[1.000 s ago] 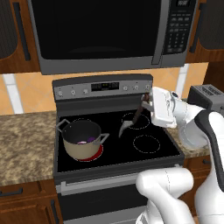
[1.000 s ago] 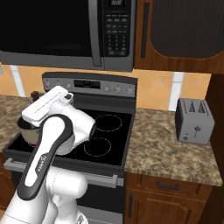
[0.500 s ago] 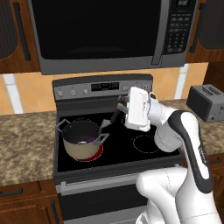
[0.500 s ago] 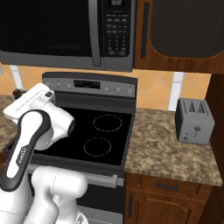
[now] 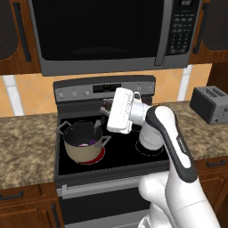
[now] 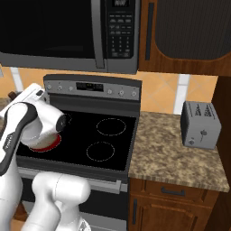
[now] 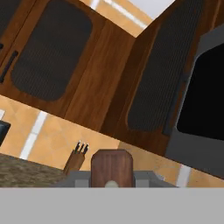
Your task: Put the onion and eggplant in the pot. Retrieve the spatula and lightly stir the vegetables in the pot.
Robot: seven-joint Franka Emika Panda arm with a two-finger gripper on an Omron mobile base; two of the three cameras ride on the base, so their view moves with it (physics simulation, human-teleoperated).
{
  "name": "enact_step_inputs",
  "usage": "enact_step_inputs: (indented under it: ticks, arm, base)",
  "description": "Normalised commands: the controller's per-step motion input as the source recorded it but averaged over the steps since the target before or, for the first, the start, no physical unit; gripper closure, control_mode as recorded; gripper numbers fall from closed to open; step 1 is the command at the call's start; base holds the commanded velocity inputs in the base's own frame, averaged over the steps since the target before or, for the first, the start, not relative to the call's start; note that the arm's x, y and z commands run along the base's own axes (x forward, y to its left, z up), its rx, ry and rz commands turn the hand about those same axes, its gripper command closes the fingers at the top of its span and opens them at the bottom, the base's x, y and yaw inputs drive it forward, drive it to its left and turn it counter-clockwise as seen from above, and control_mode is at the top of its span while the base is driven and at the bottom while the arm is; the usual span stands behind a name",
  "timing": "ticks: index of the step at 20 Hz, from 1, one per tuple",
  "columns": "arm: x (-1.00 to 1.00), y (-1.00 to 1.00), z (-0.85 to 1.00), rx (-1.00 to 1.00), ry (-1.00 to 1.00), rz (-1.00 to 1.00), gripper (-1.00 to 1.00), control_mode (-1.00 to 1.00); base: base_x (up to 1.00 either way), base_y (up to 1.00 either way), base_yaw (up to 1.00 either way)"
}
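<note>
Our fingers are closed as tight as they go on the spatula's brown handle (image 7: 111,168), which stands up between them in the hand view, so we judge the grip firm enough for stirring. In the left base view our gripper (image 5: 105,108) sits just above and right of the pot (image 5: 83,143), its fingers showing at the left side of the white hand, and the grey tip of the blade (image 5: 96,125) shows at the pot's right rim, pointing down toward the inside. We hold the hand tilted, so its camera looks up at the wooden cabinets (image 7: 83,65) and a knife block (image 7: 75,160) rather than down at the cooking. The pot rests on the front left burner of the stove (image 5: 133,153), which glows red beneath it. Inside it we see a purple patch, the eggplant (image 5: 91,142), with something pale beside it that may be the onion, though we cannot tell for sure. The loading looks done, and light stirring remains. The toaster (image 6: 200,125) stands well apart on the counter.
</note>
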Motion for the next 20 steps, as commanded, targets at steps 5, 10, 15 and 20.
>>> enact_step_inputs:
  ticks: [5, 10, 15, 20]
  arm:
    - [0.4, 0.36, -0.09, -0.06, 0.0, -0.1, 1.0, -1.0]
    - [0.35, 0.41, -0.27, 0.0, 0.04, -0.12, 1.0, -1.0]
    - [0.13, 0.28, -0.46, -0.05, 0.0, -0.16, 1.0, -1.0]
    - [0.23, 0.27, -0.15, -0.01, 0.02, -0.2, 1.0, -1.0]
  base:
    - [0.0, 0.0, 0.0]
    - [0.0, 0.0, 0.0]
    - [0.0, 0.0, 0.0]
    - [0.0, 0.0, 0.0]
